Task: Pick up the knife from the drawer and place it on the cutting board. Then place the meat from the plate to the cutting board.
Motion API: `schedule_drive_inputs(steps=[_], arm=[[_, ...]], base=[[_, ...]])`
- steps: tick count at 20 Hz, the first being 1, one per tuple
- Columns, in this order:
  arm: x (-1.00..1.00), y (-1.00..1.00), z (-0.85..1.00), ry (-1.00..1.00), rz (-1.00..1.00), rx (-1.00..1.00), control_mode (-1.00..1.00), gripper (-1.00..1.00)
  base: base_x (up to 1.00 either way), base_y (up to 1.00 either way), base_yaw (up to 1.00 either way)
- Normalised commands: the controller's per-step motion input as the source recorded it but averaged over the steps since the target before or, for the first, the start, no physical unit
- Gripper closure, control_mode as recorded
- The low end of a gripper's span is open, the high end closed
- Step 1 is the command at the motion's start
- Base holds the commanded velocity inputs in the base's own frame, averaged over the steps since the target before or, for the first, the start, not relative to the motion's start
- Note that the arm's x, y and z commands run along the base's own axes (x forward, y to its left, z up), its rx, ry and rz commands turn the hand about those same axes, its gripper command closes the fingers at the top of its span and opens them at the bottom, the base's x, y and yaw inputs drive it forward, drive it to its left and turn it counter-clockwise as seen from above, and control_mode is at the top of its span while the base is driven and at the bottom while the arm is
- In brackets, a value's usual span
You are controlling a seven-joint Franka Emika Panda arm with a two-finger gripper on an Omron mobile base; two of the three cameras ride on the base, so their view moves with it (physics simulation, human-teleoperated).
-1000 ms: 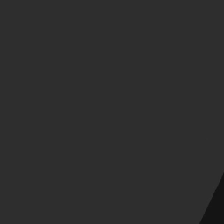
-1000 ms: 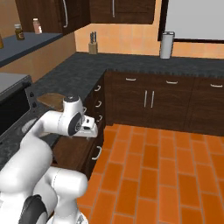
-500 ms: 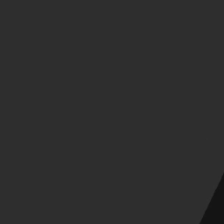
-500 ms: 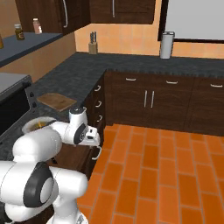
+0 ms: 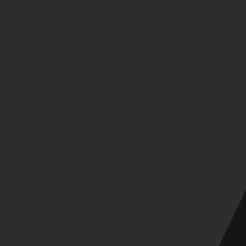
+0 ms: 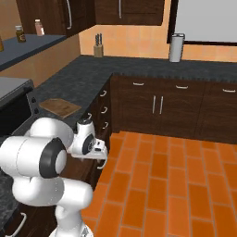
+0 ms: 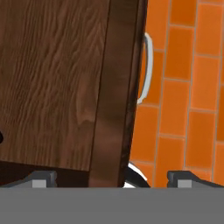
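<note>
The gripper (image 7: pixel 111 177) hangs with its jaws spread wide, holding nothing; directly beneath it lies the open drawer (image 7: pixel 52 83), its front edge between the fingertips; the cutting board (image 6: pixel 60 107) sits on the counter (image 6: pixel 83 76) beyond the gripper.
</note>
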Motion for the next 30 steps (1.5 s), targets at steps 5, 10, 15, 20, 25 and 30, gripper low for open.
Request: schedule_drive_inputs(steps=[5,10,15,20,25,30], arm=[[0.03,-0.01,-0.51,0.08,0.0,-0.07,-1.0,-1.0],[0.01,0.0,-0.23,0.05,0.0,-0.03,-1.0,-1.0],[-0.07,-0.56,0.0,0.01,-0.02,0.0,-1.0,-1.0],[-0.09,-0.87,0.0,0.06,-0.15,0.0,-1.0,-1.0],[-0.1,-0.98,0.0,0.04,-0.22,0.0,-1.0,-1.0],[-0.18,-1.0,0.06,0.01,-0.22,-0.01,-1.0,-1.0]], base=[[0.0,0.0,0.0],[0.0,0.0,0.0],[0.0,0.0,0.0],[0.0,0.0,0.0],[0.0,0.0,0.0],[0.0,0.0,0.0]])
